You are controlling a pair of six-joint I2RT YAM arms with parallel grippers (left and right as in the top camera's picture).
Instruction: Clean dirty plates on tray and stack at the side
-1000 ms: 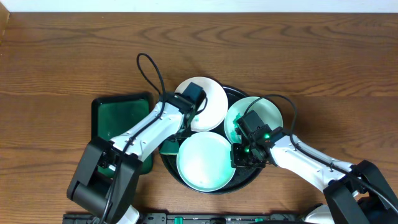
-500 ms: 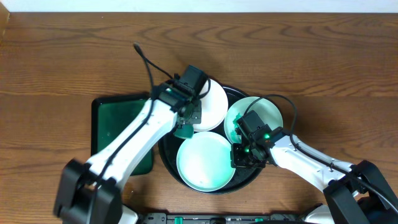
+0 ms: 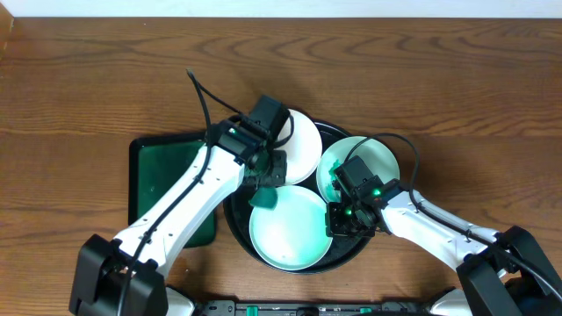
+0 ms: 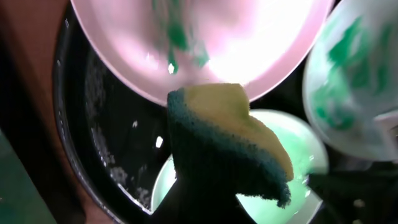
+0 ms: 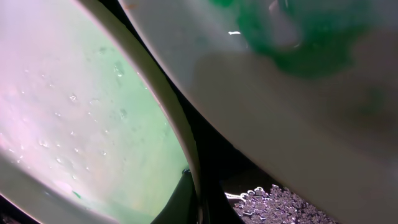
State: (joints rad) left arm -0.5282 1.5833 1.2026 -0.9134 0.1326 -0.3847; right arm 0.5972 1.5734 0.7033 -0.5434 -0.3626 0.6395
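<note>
Overhead, the green rectangular tray (image 3: pixel 167 175) lies left, partly hidden by the left arm. The left gripper (image 3: pixel 267 183) pinches a sponge (image 4: pixel 227 149) above where the back plate (image 3: pixel 303 145) and front plate (image 3: pixel 290 233) meet; its fingers are lost in shadow. All 3 plates sit on the black tray (image 3: pixel 235 230). The right gripper (image 3: pixel 341 221) meets the front plate's rim beside the smeared right plate (image 3: pixel 373 158); I cannot tell its grip.

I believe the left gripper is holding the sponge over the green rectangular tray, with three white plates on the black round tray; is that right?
Not quite: the overhead view shows the left gripper holding the sponge over the black round tray, where the three white plates sit, not the green rectangular tray.
</note>
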